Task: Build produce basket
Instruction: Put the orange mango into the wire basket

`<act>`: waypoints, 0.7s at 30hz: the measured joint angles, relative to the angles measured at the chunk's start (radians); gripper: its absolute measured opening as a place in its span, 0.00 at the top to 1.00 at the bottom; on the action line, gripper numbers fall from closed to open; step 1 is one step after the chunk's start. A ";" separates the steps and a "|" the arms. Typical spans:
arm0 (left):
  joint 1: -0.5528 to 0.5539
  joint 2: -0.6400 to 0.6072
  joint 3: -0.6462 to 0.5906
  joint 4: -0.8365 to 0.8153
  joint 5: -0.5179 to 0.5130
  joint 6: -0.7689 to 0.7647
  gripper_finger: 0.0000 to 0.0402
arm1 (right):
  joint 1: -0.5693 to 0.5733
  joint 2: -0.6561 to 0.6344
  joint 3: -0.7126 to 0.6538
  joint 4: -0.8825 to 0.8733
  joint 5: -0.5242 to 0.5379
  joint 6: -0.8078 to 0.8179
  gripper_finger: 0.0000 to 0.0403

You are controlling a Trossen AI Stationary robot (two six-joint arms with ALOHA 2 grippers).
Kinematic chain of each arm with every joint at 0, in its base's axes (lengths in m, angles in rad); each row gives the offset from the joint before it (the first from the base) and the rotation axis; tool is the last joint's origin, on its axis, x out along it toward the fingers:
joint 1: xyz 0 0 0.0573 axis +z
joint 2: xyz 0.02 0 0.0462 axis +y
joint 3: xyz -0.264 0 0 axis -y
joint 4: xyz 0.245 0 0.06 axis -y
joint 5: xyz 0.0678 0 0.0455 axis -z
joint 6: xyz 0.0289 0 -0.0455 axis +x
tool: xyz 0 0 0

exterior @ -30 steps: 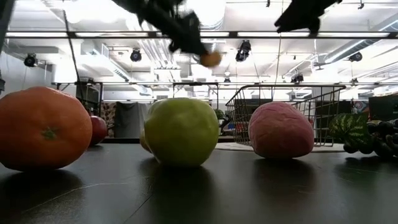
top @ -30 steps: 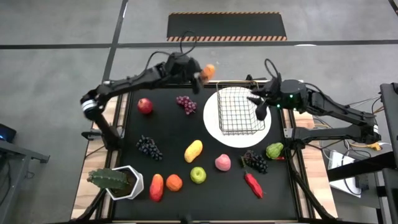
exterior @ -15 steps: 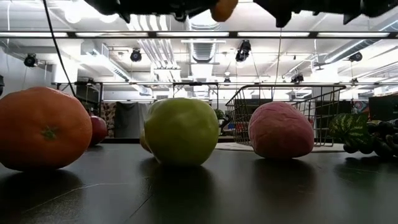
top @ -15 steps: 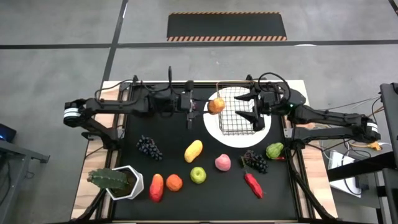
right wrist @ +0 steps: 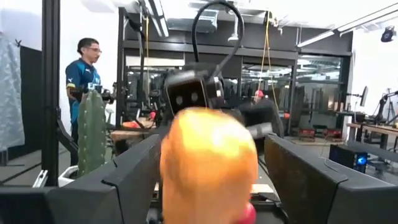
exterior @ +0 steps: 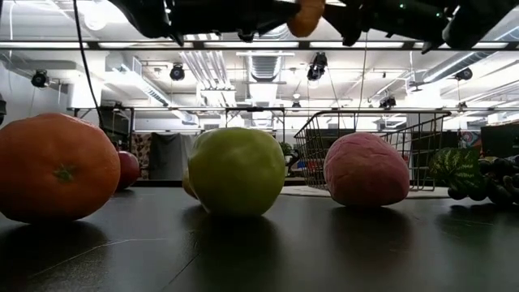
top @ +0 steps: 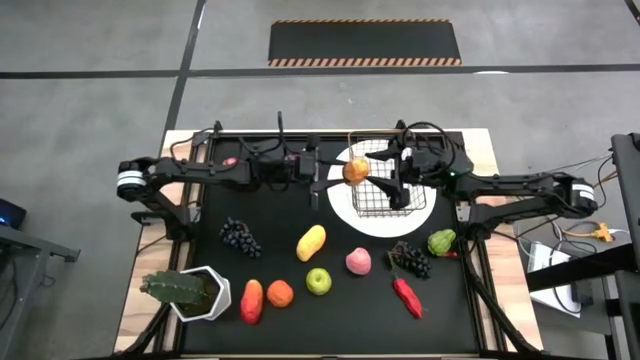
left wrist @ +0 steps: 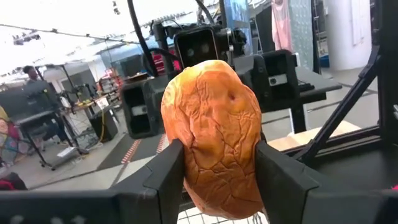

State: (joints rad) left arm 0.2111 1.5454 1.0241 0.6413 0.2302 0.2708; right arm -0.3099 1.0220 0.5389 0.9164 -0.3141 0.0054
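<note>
My left gripper [top: 338,178] reaches level from the table's left and is shut on a wrinkled orange fruit [top: 355,170], held in the air over the left rim of the wire basket [top: 400,190]. The basket stands on a round white plate [top: 385,222]. My right gripper [top: 384,178] comes level from the right and is open. In the right wrist view its fingers [right wrist: 127,180] stand on either side of the orange fruit [right wrist: 208,165] with gaps showing. The other produce lies on the black mat. My left gripper pinches the orange fruit between its two fingers [left wrist: 169,177], one on each side of the fruit's lower half [left wrist: 194,180]. The fingers come level from the table's left. The fruit is lifted clear, sticking out past the fingertips.
On the mat lie dark grapes [top: 240,237], a yellow mango [top: 311,242], a green apple [top: 318,281], a pink peach [top: 358,262], an orange [top: 280,294], red peppers [top: 251,300], more grapes [top: 410,260] and a green pepper [top: 441,242]. A cactus pot [top: 190,292] stands at the near left.
My left gripper carried the orange fruit from above the table's far edge toward the right and near side, stretching out level over the basket's left rim. My right gripper turned from pointing down to level and moved left, until its fingers flank the fruit.
</note>
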 joint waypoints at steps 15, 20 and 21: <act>0.003 0.014 -0.001 0.005 -0.005 -0.005 0.62 | 0.000 0.062 0.028 0.003 0.000 0.037 0.58; 0.003 0.014 -0.002 0.002 -0.005 -0.011 0.60 | 0.000 0.042 0.028 -0.028 0.000 0.045 0.60; 0.003 0.014 -0.002 0.003 -0.005 -0.017 0.59 | 0.000 0.040 0.028 -0.031 0.001 0.050 0.60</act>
State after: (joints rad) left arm 0.2142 1.5597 1.0222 0.6443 0.2249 0.2535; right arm -0.3103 1.0622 0.5667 0.8856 -0.3134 0.0559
